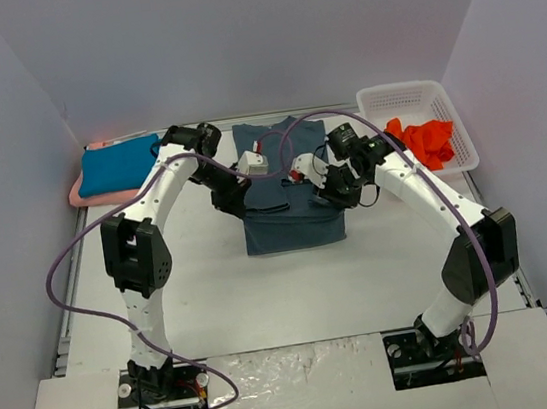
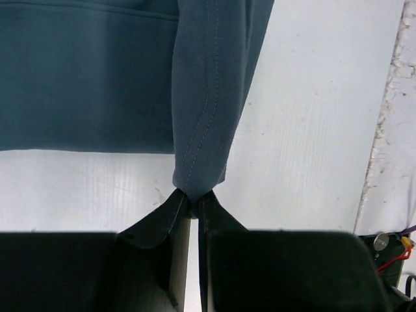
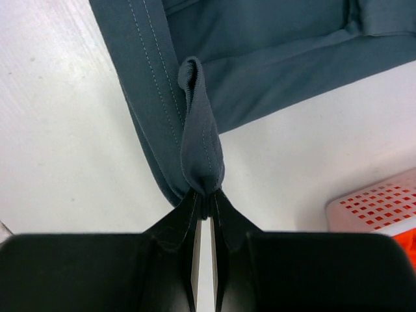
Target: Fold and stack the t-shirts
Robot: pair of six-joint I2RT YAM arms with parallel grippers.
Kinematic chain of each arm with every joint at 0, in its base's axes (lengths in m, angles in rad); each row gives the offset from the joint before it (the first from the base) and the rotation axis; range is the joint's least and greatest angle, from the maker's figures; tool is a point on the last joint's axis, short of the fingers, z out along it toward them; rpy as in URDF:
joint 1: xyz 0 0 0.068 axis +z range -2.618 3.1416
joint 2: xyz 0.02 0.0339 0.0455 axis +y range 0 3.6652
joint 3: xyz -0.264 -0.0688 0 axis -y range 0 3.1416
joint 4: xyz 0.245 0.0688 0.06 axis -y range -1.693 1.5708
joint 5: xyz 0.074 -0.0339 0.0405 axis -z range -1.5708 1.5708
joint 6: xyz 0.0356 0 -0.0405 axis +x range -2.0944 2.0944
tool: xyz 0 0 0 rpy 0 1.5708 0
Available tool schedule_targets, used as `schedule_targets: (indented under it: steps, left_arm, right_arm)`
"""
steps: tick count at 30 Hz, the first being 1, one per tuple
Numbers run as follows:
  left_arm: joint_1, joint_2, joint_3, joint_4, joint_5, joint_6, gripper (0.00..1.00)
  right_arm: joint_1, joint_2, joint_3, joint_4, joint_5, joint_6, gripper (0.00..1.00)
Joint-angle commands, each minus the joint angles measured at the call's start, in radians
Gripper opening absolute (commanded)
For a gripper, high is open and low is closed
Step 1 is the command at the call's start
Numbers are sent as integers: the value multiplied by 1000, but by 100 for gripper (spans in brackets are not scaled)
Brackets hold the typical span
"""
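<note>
A dark slate blue-grey t-shirt [image 1: 288,198] lies partly folded at the table's middle back. My left gripper [image 2: 194,195] is shut on a stitched hem fold of this shirt [image 2: 208,97], at its left side in the top view [image 1: 235,194]. My right gripper [image 3: 207,197] pinches a looped hem of the same shirt [image 3: 201,136], at its right side [image 1: 337,188]. A folded teal-blue t-shirt [image 1: 119,164] rests on a pale pink one [image 1: 79,196] at the back left. An orange-red t-shirt [image 1: 426,140] lies bunched in the basket.
A white lattice basket [image 1: 411,98] stands at the back right, its corner showing in the right wrist view [image 3: 380,205]. Grey walls close in the table on three sides. A purple cable loops off each arm.
</note>
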State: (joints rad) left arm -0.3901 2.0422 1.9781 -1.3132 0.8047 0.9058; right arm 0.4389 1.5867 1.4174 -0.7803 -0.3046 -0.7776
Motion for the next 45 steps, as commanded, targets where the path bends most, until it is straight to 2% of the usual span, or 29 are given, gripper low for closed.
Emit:
schedule_targets:
  steps: [1, 28, 45]
  left_arm:
    - [16, 9, 94, -343, -12, -2, 2]
    - [54, 289, 491, -342, -88, -73, 2]
    - [59, 391, 585, -275, -127, -110, 2]
  right_arm:
    - [-37, 33, 78, -11, 4, -23, 0]
    - [-141, 375, 405, -13, -36, -75, 0]
    - [-198, 525, 532, -5, -70, -78, 0]
